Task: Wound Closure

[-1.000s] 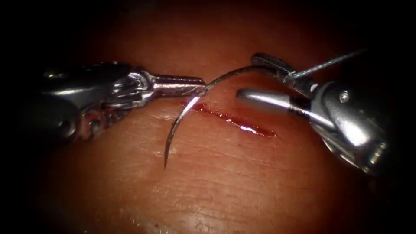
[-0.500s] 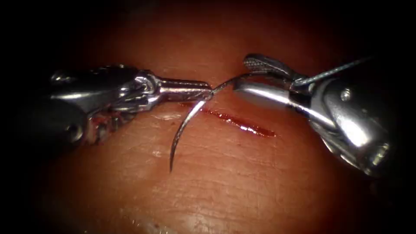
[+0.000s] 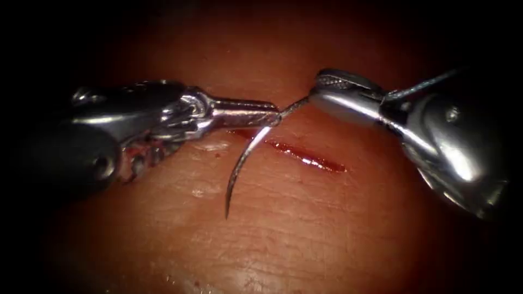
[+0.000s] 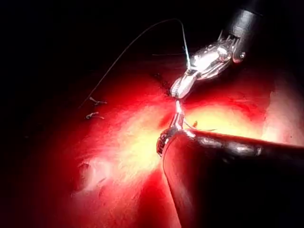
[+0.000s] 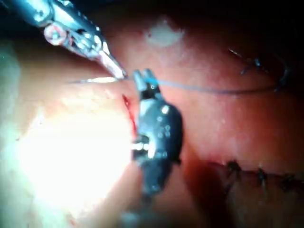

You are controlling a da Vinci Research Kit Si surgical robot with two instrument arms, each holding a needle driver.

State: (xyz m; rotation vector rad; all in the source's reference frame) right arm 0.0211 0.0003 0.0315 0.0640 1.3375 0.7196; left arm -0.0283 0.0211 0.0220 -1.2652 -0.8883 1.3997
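The curved needle [image 3: 245,158] hangs free above the tissue [image 3: 305,228], not in it. Its point lies on the left side of the cut [image 3: 308,158]. My left tool [image 3: 275,117] is shut on the needle past its middle, toward the tail. My right tool [image 3: 318,93] is shut on the tail end, and the thread [image 3: 430,83] runs off from there to the right. The left wrist view has my left tool [image 4: 176,118] below the right tool [image 4: 183,85], with thread [image 4: 142,35] arcing away. The right wrist view has the right tool [image 5: 142,78] meeting the left tool [image 5: 114,66] at the needle [image 5: 97,80].
Red fluid lines the short slanted cut. An older row of dark stitches [image 5: 261,175] crosses the tissue beyond the right tool. Short cut ends of thread [image 4: 95,102] lie on the tissue away from the tools.
The right tool's jaws, open a second ago, have closed on the needle's tail end. Both tools and the needle have shifted slightly to the right.
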